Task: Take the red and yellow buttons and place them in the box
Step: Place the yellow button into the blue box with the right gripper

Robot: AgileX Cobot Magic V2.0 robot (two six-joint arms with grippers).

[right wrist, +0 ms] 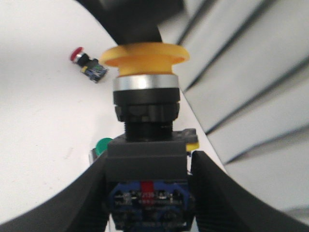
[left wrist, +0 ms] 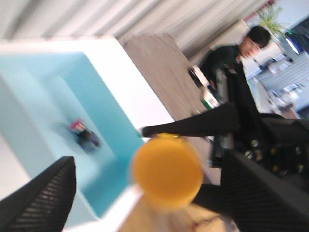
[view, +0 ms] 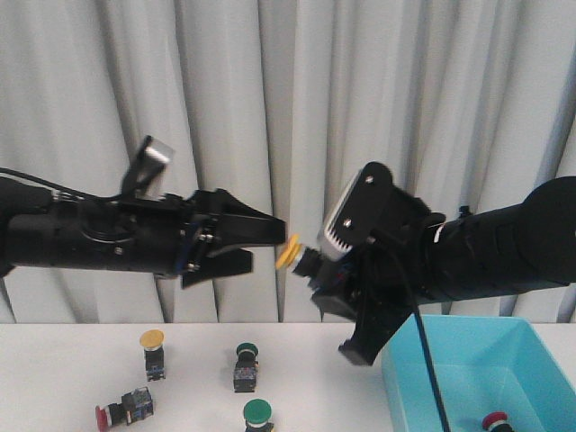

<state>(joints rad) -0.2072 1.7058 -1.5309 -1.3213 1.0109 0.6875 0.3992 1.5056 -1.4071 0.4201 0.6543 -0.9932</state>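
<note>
White table [view: 72,360] under grey curtains [view: 270,108]; right hand [right wrist: 147,193] grips yellow button [right wrist: 145,63], left hand [view: 261,243] open.

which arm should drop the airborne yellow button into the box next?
Right. Its pincer grips the yellow button by the body, and it sits beside the box. The left pincer is open at the cap, farther from the box.

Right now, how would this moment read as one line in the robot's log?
right gripper: shut on yellow button, held in mid-air | left gripper: open, by its cap | box: one red button inside
</note>
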